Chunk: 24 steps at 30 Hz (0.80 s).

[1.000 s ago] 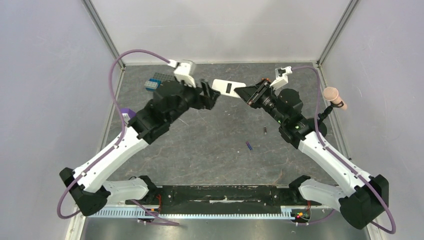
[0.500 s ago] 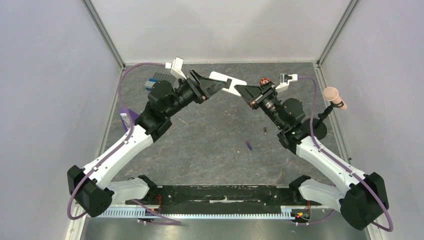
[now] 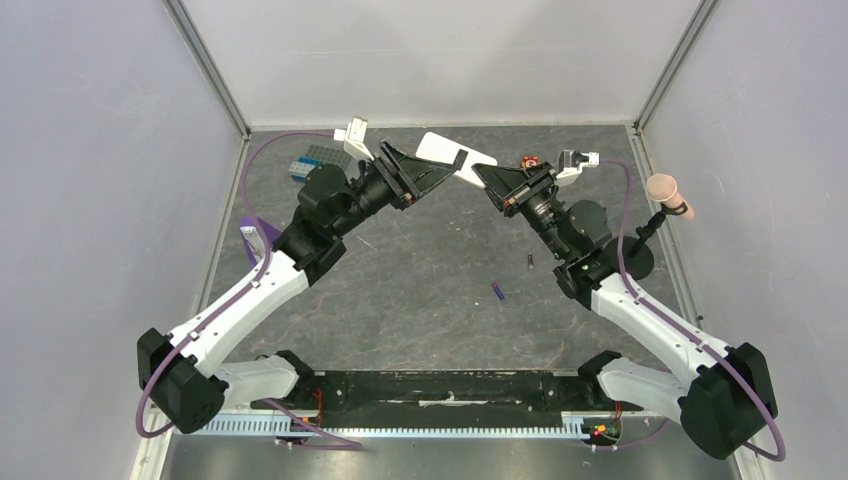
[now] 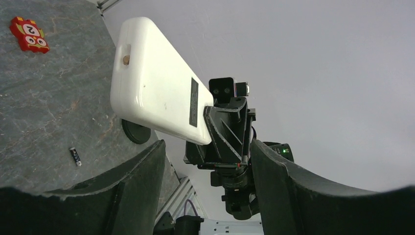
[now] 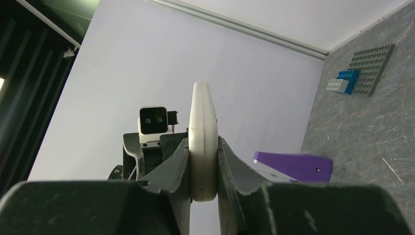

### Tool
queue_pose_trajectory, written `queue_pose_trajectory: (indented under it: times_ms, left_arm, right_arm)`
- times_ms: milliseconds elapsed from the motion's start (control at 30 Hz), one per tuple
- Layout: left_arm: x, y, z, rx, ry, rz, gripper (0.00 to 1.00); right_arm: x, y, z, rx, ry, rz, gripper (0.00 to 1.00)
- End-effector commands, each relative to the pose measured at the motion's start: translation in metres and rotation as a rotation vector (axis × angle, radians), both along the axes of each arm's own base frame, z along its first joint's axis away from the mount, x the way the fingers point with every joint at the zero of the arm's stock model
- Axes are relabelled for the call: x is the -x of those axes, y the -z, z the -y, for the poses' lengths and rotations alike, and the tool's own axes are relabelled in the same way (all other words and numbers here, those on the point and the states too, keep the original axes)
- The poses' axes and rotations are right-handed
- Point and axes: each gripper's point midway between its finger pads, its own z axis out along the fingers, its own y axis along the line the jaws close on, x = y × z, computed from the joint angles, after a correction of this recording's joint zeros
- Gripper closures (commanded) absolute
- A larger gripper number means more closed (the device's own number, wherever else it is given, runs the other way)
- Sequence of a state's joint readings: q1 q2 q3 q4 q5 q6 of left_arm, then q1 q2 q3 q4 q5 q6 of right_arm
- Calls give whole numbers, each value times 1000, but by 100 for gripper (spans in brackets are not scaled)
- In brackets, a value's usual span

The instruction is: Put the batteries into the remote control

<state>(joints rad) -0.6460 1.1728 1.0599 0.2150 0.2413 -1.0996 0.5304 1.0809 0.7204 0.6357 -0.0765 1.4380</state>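
Observation:
The remote control (image 3: 447,151) is held off the table at the back centre, its plain white back with a dark label showing in the left wrist view (image 4: 156,98). My right gripper (image 3: 480,173) is shut on its edge; the right wrist view shows the remote (image 5: 203,132) edge-on between the fingers (image 5: 176,166). My left gripper (image 3: 438,178) is open and empty just left of the remote, which lies beyond its fingers (image 4: 134,181). The bluish-purple battery (image 3: 497,291) and the dark battery (image 3: 530,262) lie on the table. One battery (image 4: 75,156) shows in the left wrist view.
A small red toy block (image 3: 529,161) lies behind the right gripper and shows in the left wrist view (image 4: 29,34). A grey brick plate (image 3: 315,160) sits back left. A purple stand (image 3: 252,232) is at the left edge. A pink-headed post (image 3: 670,193) stands at the right.
The right gripper has raised and tilted the remote towards the back. The left wrist has rolled over and its open fingers have moved up beside the remote.

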Motion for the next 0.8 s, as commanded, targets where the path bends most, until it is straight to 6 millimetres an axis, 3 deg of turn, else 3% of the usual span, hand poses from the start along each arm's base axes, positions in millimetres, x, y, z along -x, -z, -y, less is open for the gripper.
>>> queue_pose_trajectory:
  times_ms: [0, 333, 500, 767]
  left_arm:
    - [-1, -5, 3, 26, 3, -23, 31]
    - [-34, -16, -3, 136, -146, 22, 36]
    - [-32, -16, 7, 130, -123, 18, 56]
    - [-21, 0, 14, 138, -88, -21, 52]
  right_arm:
    - [5, -17, 0, -56, -8, 42, 100]
    - [15, -5, -11, -71, -65, -2, 100]
    - [14, 6, -16, -53, -66, -29, 100]
    - [8, 10, -16, -63, -31, -23, 100]
